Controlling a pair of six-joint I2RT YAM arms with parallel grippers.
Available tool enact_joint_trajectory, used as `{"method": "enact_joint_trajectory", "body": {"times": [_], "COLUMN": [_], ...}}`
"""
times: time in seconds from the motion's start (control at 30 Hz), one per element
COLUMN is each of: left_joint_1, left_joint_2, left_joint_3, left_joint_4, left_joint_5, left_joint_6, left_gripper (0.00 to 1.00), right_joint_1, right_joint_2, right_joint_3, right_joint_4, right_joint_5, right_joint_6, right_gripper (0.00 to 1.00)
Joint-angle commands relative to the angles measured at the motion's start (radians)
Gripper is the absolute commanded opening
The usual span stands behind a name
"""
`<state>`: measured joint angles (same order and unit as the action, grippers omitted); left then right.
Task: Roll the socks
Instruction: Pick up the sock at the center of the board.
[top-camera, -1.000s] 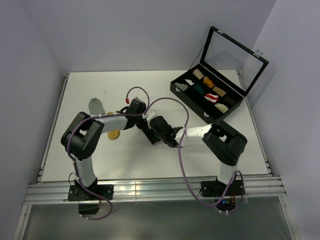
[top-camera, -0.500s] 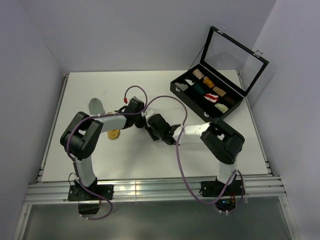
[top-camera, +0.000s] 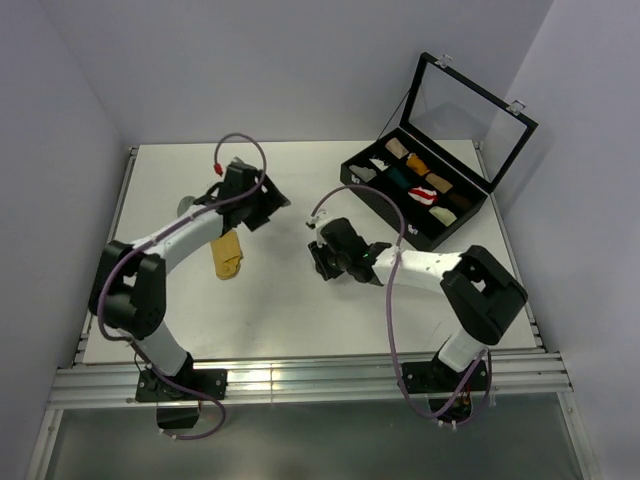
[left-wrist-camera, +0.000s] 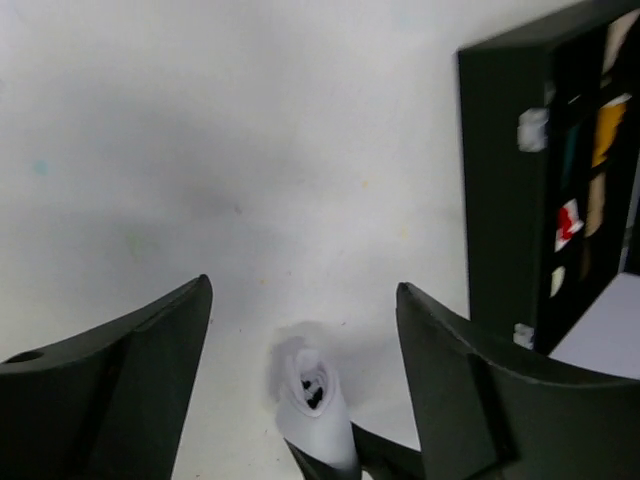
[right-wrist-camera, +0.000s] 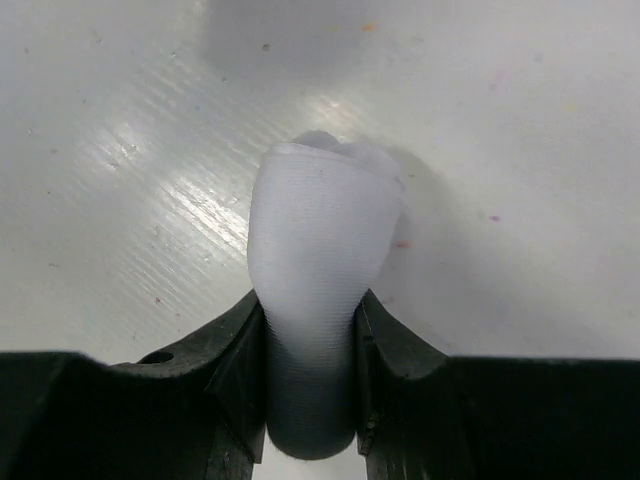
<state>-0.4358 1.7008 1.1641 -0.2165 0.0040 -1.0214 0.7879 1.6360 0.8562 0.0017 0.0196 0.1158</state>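
Three socks out on table (top-camera: 300, 320). White sock (right-wrist-camera: 318, 230) rolled into a tight tube and pinched across its lower part by right gripper (right-wrist-camera: 310, 310), jaws narrow and pressed into fabric on both sides. Free end pointing away from wrist camera, close over table, contact unclear. Near table centre in top view. Left gripper (left-wrist-camera: 305, 290) empty, jaws spread wide, well apart from the roll; spiral end of tube showing between its fingers in own wrist view. Yellow sock (top-camera: 229, 256) lying flat and unrolled left of centre, just beside left arm. Grey sock (top-camera: 187, 207) further back and left, mostly hidden behind that arm. Case (top-camera: 390, 207) at back right, lid (top-camera: 470, 115) up, small coloured rolls (top-camera: 416, 162) in its compartments.
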Motion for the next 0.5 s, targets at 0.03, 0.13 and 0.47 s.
{"method": "enact_joint_trajectory", "body": {"times": [0.03, 0.13, 0.47], "left_joint_1": [0.075, 0.117, 0.244], "left_joint_2": [-0.171, -0.283, -0.749], "left_joint_3": [0.083, 0.092, -0.096], "left_joint_4": [-0.081, -0.129, -0.126], "left_joint_5": [-0.090, -0.142, -0.347], "left_joint_6": [0.064, 0.141, 0.382], "left_gripper": [0.85, 0.89, 1.00], "right_joint_1": [-0.090, -0.171, -0.432], "right_joint_2": [-0.123, -0.174, -0.018], "right_joint_3": [0.049, 0.116, 0.472], "right_joint_4": [-0.068, -0.124, -0.322], "right_joint_5": [-0.053, -0.061, 0.008], "right_joint_6": [0.028, 0.028, -0.004], "right_gripper": [0.00, 0.00, 0.00]}}
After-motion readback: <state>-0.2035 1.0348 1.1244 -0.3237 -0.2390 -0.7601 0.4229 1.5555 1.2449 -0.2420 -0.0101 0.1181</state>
